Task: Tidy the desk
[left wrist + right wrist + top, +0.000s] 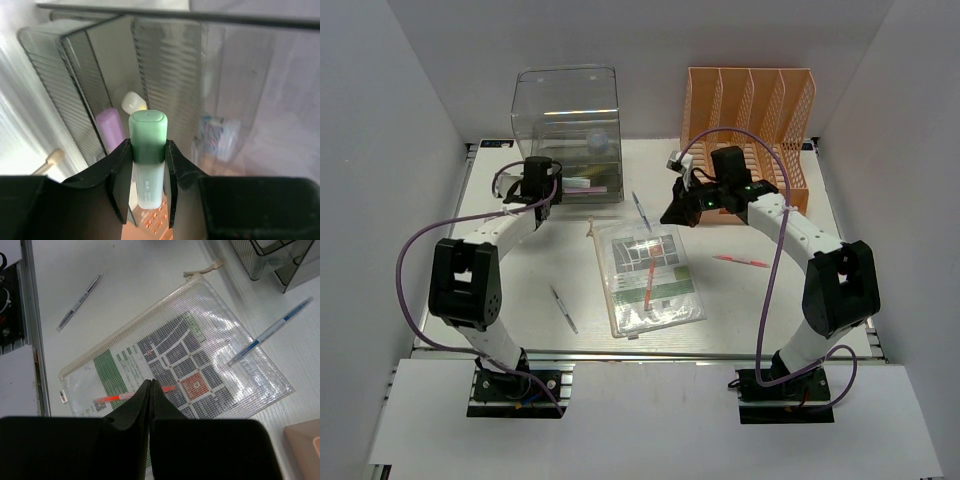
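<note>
The white desk [520, 280] holds loose stationery. My left gripper [542, 196] is shut on a green highlighter [147, 137] and holds it at the open front of the clear drawer box [567, 130]. In the left wrist view [147, 165] the fingers clamp the highlighter's sides. A purple highlighter [110, 127] and a pale-capped one [134, 101] lie inside the drawer. My right gripper [674, 212] is shut and empty. In the right wrist view [151, 382] it hovers over a mesh zip pouch [130, 365] with a red pen [112, 398] on it.
The pouch [650, 275] lies mid-desk. A blue pen [640, 210] lies behind it, a pink pen [740, 261] to its right, a grey pen [564, 308] to its left. An orange file rack [750, 120] stands at the back right.
</note>
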